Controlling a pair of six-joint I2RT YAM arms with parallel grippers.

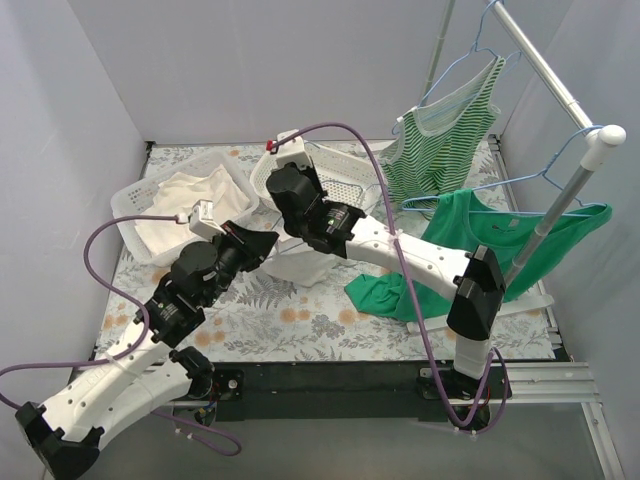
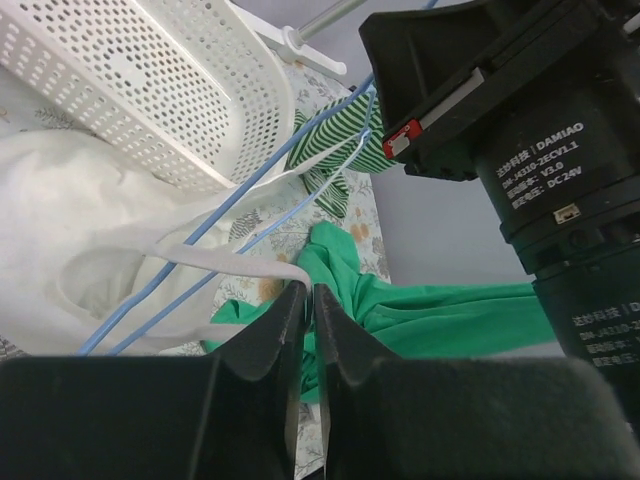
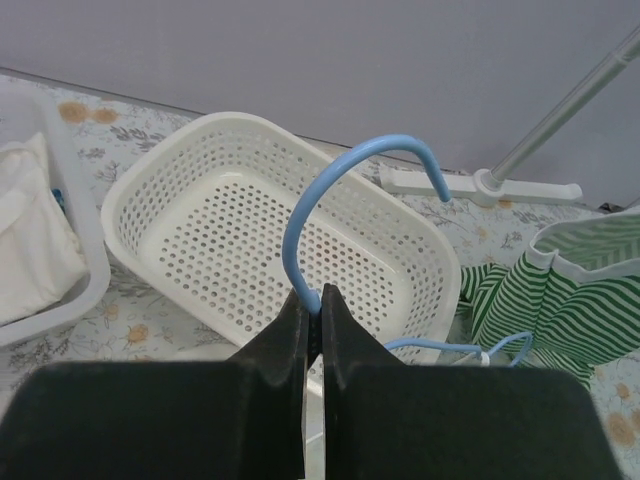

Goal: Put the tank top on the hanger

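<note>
The white tank top hangs bunched under my right arm at mid-table; in the left wrist view its body is at the left and a narrow strap runs to my jaw tips. The light-blue hanger's wires cross the cloth there. My left gripper is just opening at the strap. My right gripper is shut on the base of the hanger's hook, which curves up over it. In the top view the right fingers are hidden under the wrist.
An empty white perforated basket stands just behind the grippers. A second basket at the left holds a cream cloth bundle. A rail at the right carries a striped top and a green top.
</note>
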